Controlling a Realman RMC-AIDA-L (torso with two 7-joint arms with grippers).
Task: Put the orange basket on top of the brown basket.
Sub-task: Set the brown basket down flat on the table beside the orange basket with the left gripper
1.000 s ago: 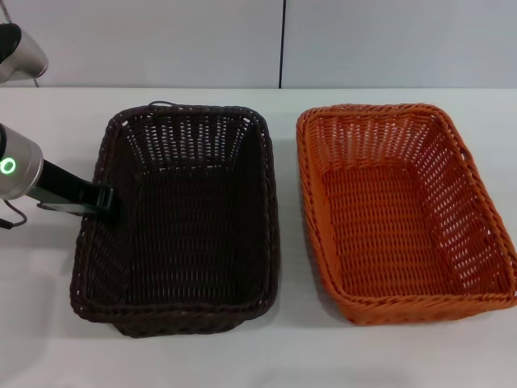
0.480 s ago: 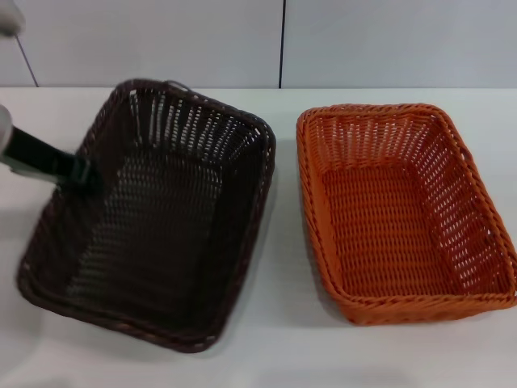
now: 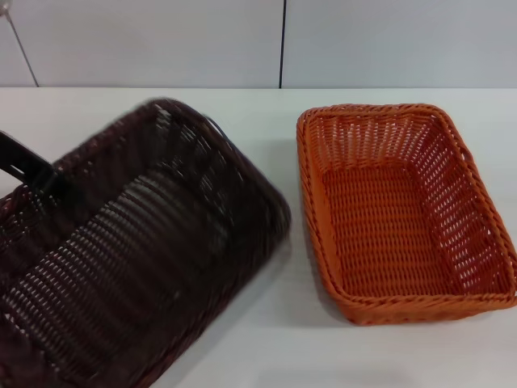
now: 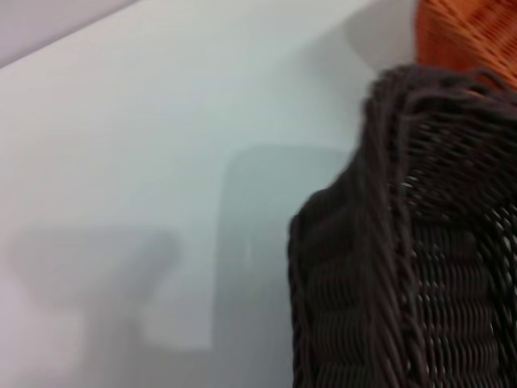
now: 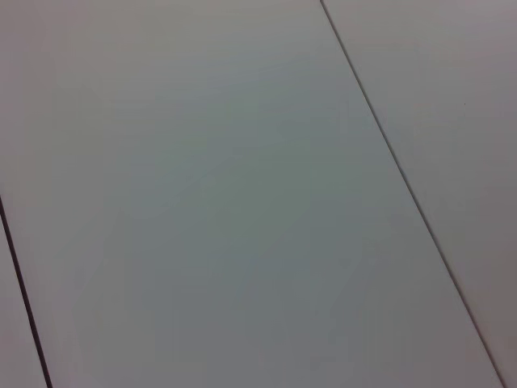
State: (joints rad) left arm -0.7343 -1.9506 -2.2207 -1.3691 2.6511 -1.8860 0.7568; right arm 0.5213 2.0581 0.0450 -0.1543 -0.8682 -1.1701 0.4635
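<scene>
Nearest the robot, the dark chocolate-brown rectangular woven basket (image 3: pixel 133 259) is lifted and steeply tilted, its open side turned toward the head camera, its near-left end running out of frame. It lies left of the bright orange rectangular woven basket (image 3: pixel 401 212), close beside it but not touching. The left gripper (image 3: pixel 36 171) shows only as a dark finger at the brown basket's left rim, apparently clamping that rim; its jaw spacing cannot be made out. The left wrist view shows the brown basket's braided rim and openwork wall (image 4: pixel 412 242) above the white table (image 4: pixel 161 162), with an orange corner (image 4: pixel 472 36) beyond. The orange basket sits flat and upright on the table (image 3: pixel 266 347). The right gripper is out of view.
</scene>
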